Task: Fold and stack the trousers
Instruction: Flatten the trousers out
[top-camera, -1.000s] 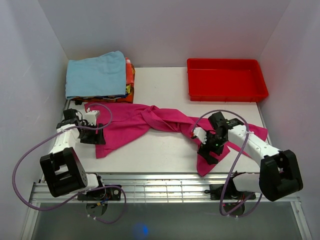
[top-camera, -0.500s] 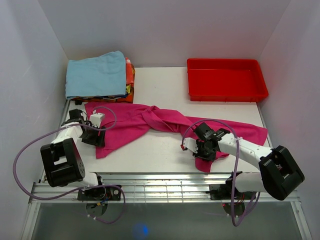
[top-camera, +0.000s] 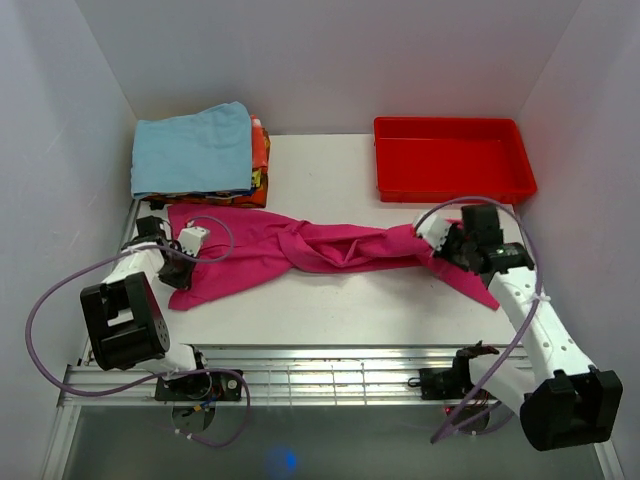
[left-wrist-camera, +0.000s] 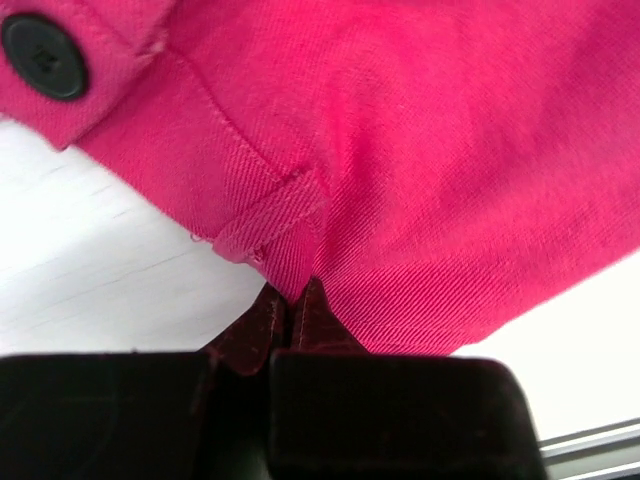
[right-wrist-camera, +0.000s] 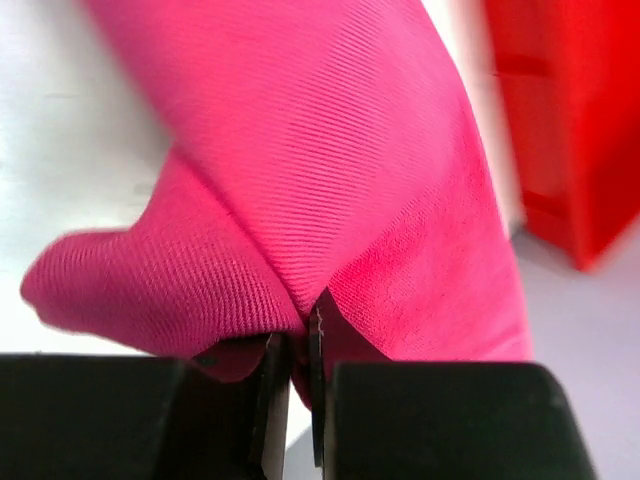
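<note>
The magenta-pink trousers (top-camera: 300, 245) lie stretched across the table, waist end at the left, legs bunched and twisted toward the right. My left gripper (top-camera: 178, 262) is shut on the waistband edge; in the left wrist view the trousers (left-wrist-camera: 400, 150) fill the frame, a black button (left-wrist-camera: 43, 57) sits at the top left, and the left gripper (left-wrist-camera: 293, 300) pinches a fold beside a belt loop. My right gripper (top-camera: 447, 248) is shut on the leg end at the right. In the right wrist view the right gripper (right-wrist-camera: 298, 330) holds a fold of the trousers (right-wrist-camera: 320, 170).
A red plastic tray (top-camera: 452, 160) stands at the back right; the tray (right-wrist-camera: 570, 120) also shows beside the cloth in the right wrist view. A light blue folded cloth (top-camera: 192, 148) tops a pile of clothes at the back left. Side walls close in on both sides.
Both grippers closed on the trousers. The right arm swung up and toward the back from the near right of the table, pulling the leg end with it and straightening the legs.
</note>
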